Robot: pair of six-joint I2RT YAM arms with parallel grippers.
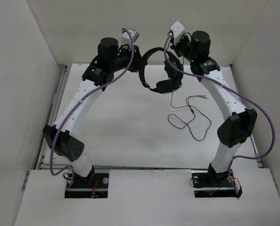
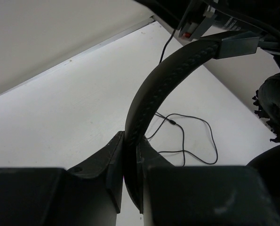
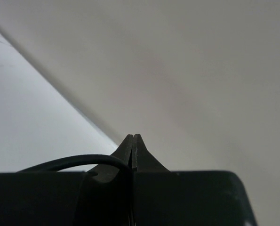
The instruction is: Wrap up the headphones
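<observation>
Left gripper (image 2: 130,153) clamps shut on the headphones (image 2: 177,66) at the headband, held aloft at far centre. Right gripper (image 3: 132,141) is closed tight, apparently pinching their cable (image 3: 69,161). Slack cable loops on the white tabletop (image 1: 121,132), enclosed by plain white walls (image 1: 17,70).

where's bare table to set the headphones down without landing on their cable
Widest bare patch: the table between the left arm and the cable loops, running to the near edge. Crowded: right of centre, where the cable sprawls beside the right arm, and the far middle under the held headphones.
</observation>
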